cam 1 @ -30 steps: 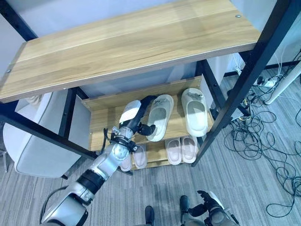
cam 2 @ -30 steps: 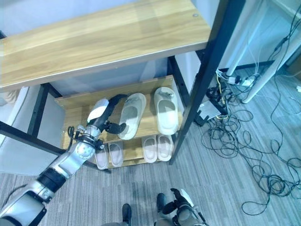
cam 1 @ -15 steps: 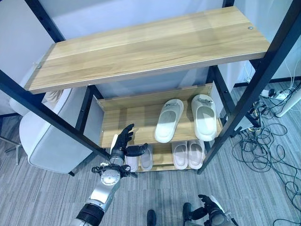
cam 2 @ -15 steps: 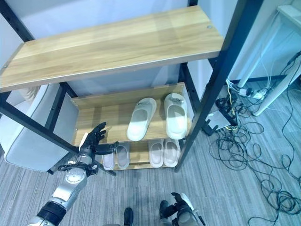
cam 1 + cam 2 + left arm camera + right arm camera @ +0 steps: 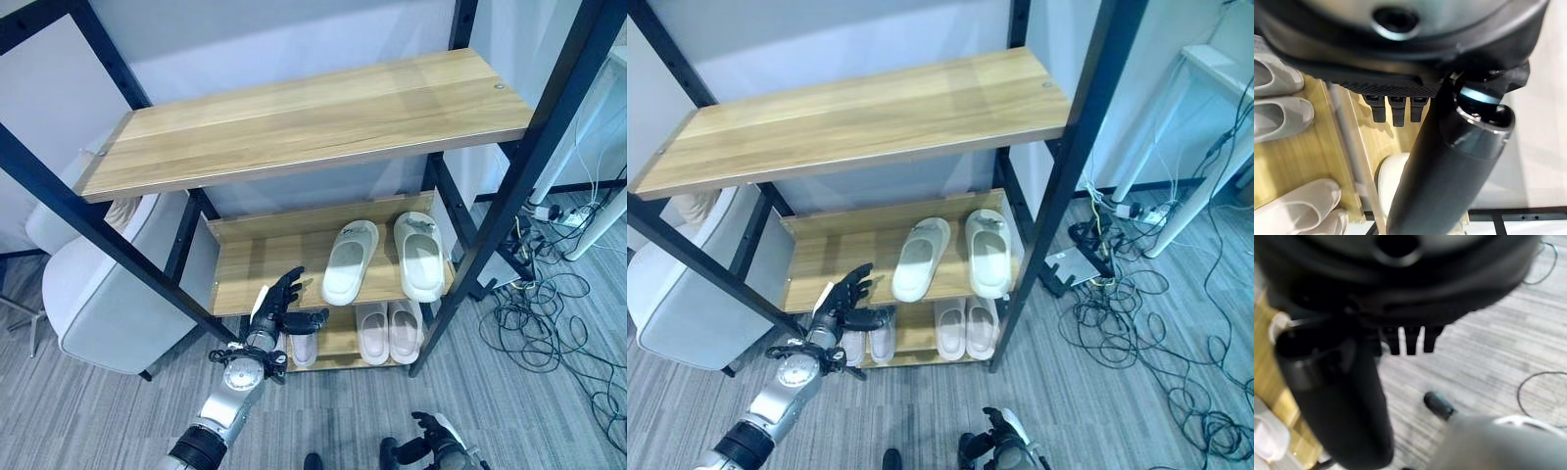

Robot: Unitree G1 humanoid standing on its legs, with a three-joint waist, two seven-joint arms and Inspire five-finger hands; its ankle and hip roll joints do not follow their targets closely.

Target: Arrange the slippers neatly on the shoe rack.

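White slippers (image 5: 350, 260) at one o'clock sit slightly askew; my empty, wide-spread left hand (image 5: 281, 308) could knock them crooked.

We're looking at a shoe rack (image 5: 294, 127) of pale wood-grain boards with a smooth satin finish, carried on a matt black metal frame (image 5: 59, 201). The slippers (image 5: 350, 260) read as soft, matt, smooth cream moulded foam or rubber, and the floor (image 5: 509, 392) is a rough grey ribbed carpet. The left hand (image 5: 277, 311) shows matt black plastic fingers with a glossy dark thumb, and the chair (image 5: 108, 304) beside the rack looks like smooth matt pale-grey upholstery.
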